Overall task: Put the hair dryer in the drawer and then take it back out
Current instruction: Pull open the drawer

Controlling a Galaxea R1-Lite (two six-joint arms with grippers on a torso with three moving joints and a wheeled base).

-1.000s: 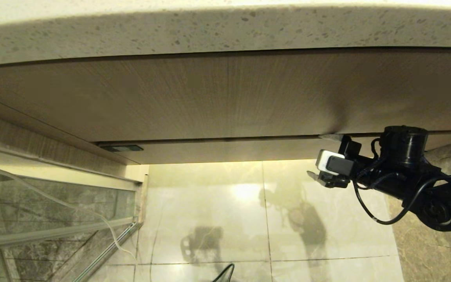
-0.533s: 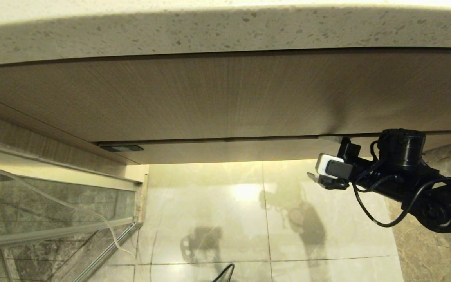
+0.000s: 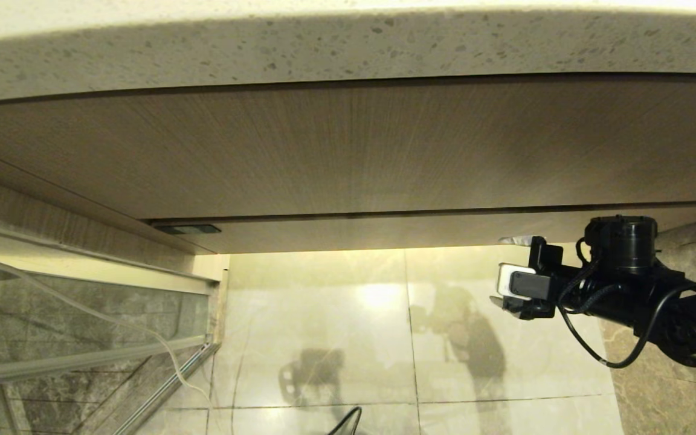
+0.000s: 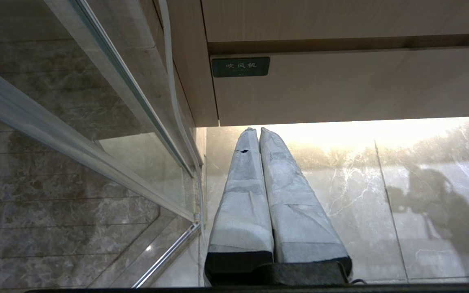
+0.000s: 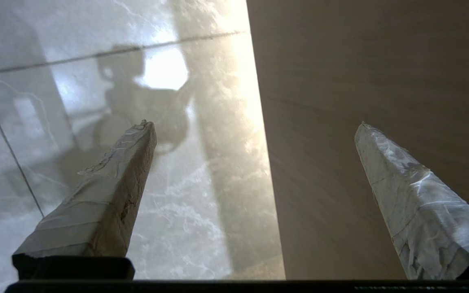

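The drawer is the low pale wood-grain front at the bottom of the vanity, and it is closed. A small dark label sits at its left end. My right gripper hangs at the right, just in front of and below the drawer's lower edge, open and empty. In the right wrist view the right gripper has one finger over the drawer front and the other over the floor. My left gripper is shut on nothing and stays low by the glass, facing the drawer's labelled end. The hair dryer is out of view.
A speckled stone countertop overhangs a taller wood-grain panel above the drawer. A glass partition with metal rails stands at the left. Glossy marble floor tiles lie below, and a black cable loops at the near edge.
My right gripper has dropped from the seam above the drawer front to its lower edge and shifted slightly right, staying open. Nothing else has moved.
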